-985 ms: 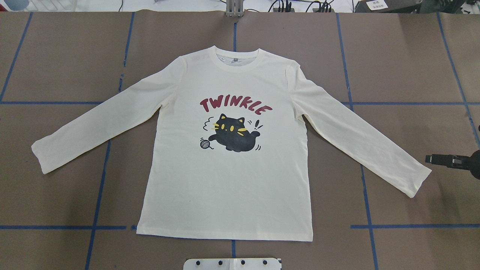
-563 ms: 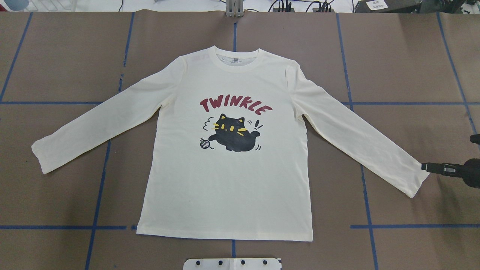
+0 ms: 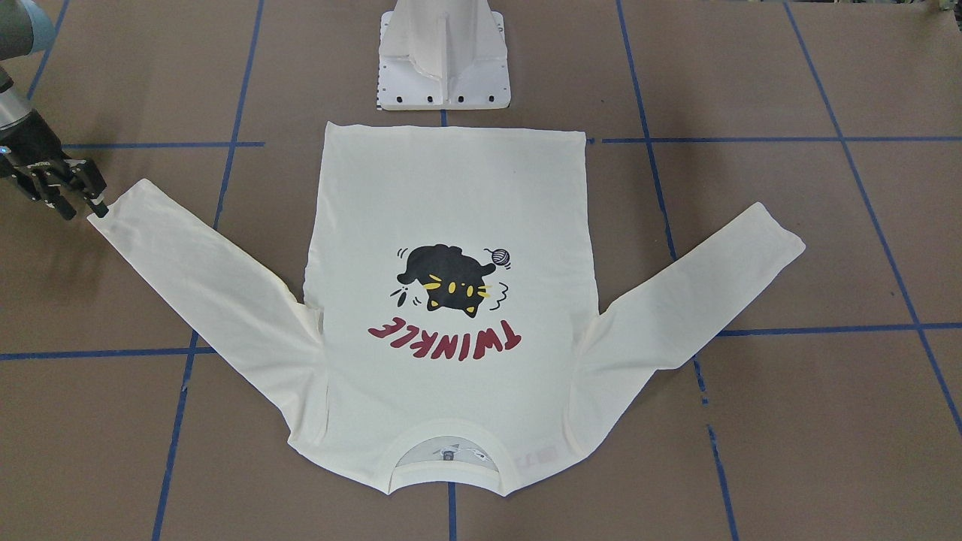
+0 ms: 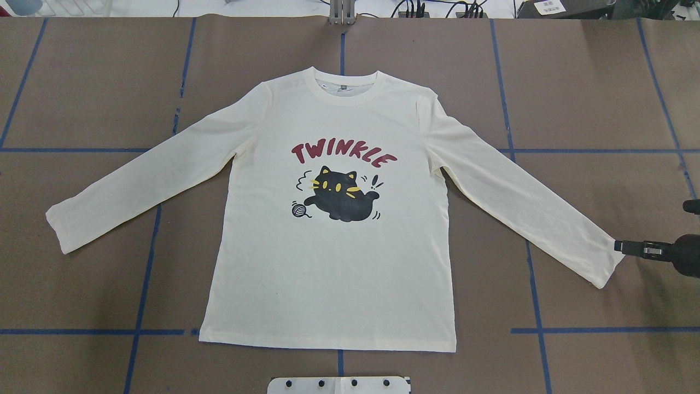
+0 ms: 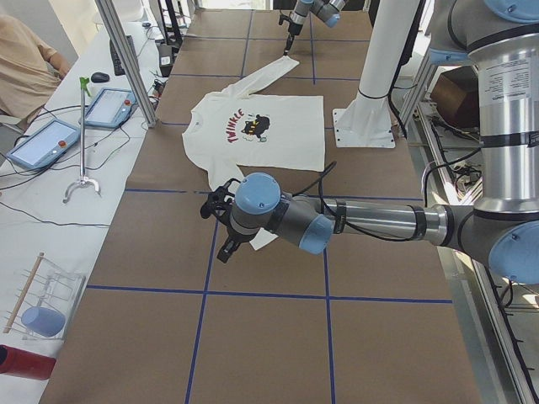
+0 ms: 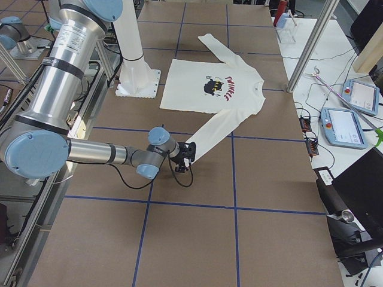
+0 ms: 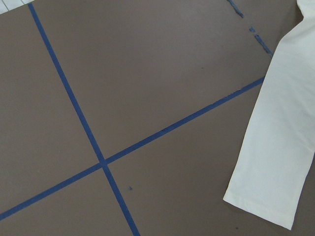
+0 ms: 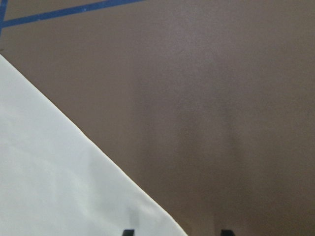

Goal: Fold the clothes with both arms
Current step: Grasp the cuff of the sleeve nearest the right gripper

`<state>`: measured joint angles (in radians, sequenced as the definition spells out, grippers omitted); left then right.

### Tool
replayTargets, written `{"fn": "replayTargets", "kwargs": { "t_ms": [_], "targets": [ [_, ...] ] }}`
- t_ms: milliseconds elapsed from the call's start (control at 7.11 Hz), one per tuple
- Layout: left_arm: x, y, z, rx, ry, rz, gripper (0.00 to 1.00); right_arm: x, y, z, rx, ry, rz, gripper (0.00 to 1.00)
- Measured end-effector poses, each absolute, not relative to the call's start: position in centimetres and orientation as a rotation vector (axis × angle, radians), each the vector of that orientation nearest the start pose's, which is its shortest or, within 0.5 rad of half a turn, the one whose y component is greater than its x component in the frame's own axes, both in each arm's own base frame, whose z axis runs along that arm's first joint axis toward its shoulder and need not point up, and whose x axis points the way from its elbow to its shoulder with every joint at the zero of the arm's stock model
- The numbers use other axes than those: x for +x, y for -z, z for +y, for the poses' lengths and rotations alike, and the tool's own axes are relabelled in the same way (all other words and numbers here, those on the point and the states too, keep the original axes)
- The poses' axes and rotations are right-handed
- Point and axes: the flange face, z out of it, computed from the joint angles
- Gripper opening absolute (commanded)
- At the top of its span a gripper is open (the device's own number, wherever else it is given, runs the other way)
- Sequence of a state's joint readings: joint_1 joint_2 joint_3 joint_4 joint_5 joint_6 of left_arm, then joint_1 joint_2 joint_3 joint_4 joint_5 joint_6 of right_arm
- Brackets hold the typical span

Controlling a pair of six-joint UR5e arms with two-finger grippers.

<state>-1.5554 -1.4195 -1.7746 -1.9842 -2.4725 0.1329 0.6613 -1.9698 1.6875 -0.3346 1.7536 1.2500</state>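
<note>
The cream shirt (image 4: 333, 257) lies flat with the cat print and "TWINKLE" up and both sleeves spread out. My right gripper (image 4: 618, 246) sits low at the right sleeve cuff (image 4: 604, 262); the front-facing view shows this gripper (image 3: 94, 207) at the sleeve's tip. In the right wrist view its two fingertips (image 8: 128, 232) stand apart, open, with the cuff's edge (image 8: 74, 196) by one of them. My left gripper (image 5: 221, 223) hovers over the left sleeve cuff (image 7: 275, 162). It shows only in the exterior left view, and it is open.
Brown paper with blue tape lines (image 4: 525, 148) covers the table. The white pedestal base (image 3: 443, 60) stands just behind the shirt's hem. Tablets (image 5: 42, 143) and a person's shoulder (image 5: 21, 59) are at the far side table.
My right gripper has come down at the right cuff. The cuff's corner has shifted slightly. The shirt's body lies as before.
</note>
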Motion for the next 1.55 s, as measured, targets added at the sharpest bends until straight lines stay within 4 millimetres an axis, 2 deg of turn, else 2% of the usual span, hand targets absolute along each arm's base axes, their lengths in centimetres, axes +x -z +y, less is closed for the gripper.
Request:
{"fn": "replayTargets", "kwargs": {
  "t_ms": [281, 422, 563, 704, 1266, 1548],
  "targets": [
    [-4.8, -57.3, -44.5, 0.487, -0.346, 0.859, 1.00, -20.9, -63.8, -30.7, 0.300, -0.222, -0.923, 0.57],
    [-4.8, -57.3, -44.5, 0.486, -0.346, 0.859, 1.00, -21.1, -64.0, -30.7, 0.301, -0.221, -0.922, 0.50],
    [-4.9, -57.3, -44.5, 0.485, -0.345, 0.858, 1.00, -21.4, -64.1, -30.9, 0.301, -0.219, -0.922, 0.31],
    [-4.9, -57.4, -44.5, 0.485, -0.345, 0.858, 1.00, -21.7, -64.2, -31.1, 0.300, -0.218, -0.921, 0.00],
    [-4.8, -57.3, -44.5, 0.484, -0.345, 0.861, 1.00, -21.8, -63.9, -31.3, 0.309, -0.209, -0.924, 0.00],
    [-4.8, -57.3, -44.5, 0.485, -0.346, 0.861, 1.00, -22.0, -61.6, -31.6, 0.313, -0.202, -0.946, 0.00]
  ]
}}
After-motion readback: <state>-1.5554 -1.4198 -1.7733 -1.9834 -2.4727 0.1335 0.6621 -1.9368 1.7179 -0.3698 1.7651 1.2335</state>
